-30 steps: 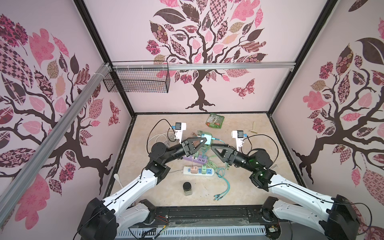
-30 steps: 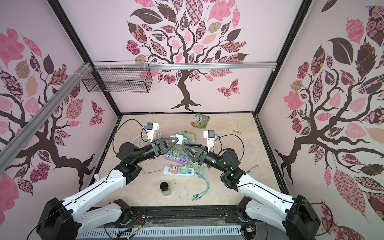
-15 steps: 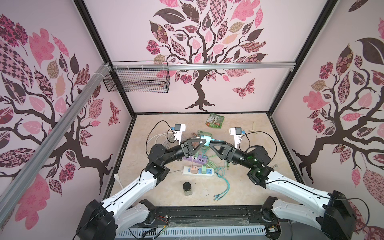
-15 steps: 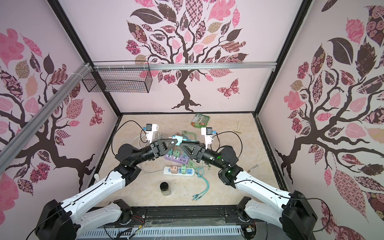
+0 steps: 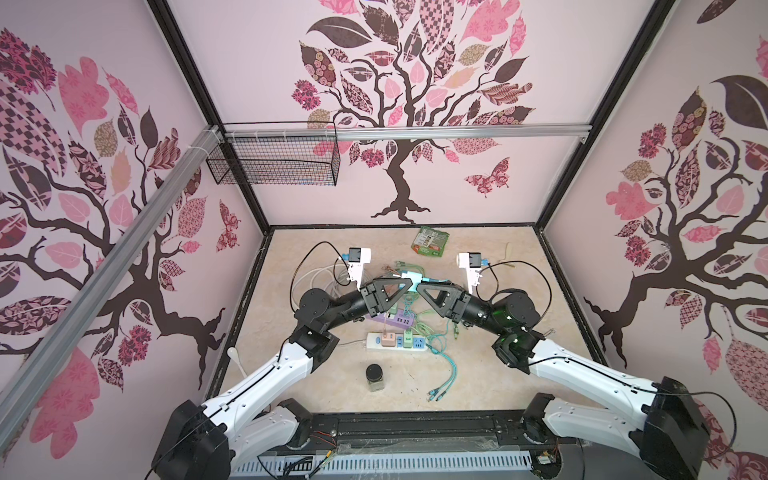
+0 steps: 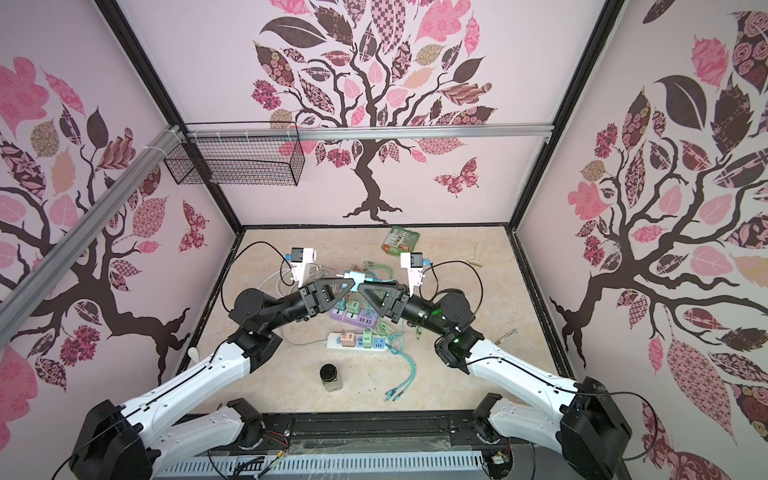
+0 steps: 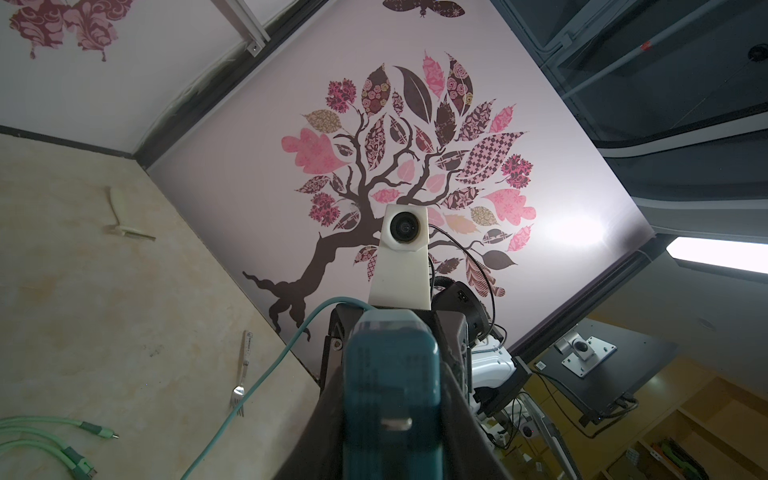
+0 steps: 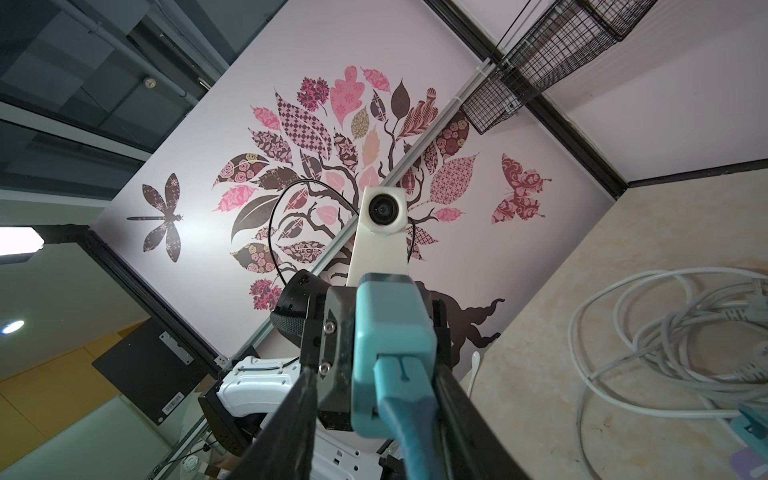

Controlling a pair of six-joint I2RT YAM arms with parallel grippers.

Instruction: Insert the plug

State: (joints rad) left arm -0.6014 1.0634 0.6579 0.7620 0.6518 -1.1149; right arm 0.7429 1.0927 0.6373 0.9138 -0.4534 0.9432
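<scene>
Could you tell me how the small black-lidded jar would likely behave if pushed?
The black-lidded jar stands upright and alone on the smooth table, so a low push would probably slide it. It seems taller than wide, so a push near the lid might tip it. Its clear body looks rigid, perhaps glass, so possibly fragile.

Bare beige marbled tabletop [image 5: 478,374] lies open in the lower right. The centre is barred: a tangle of mint-green cables [image 5: 432,332], a white power strip [image 5: 397,341] and a purple power strip [image 5: 399,322], with a teal charger block [image 5: 409,275] held above them. A dark-lidded glass jar [image 5: 375,377] stands lower centre; a coiled white cord [image 5: 322,276] fills the upper left
</scene>
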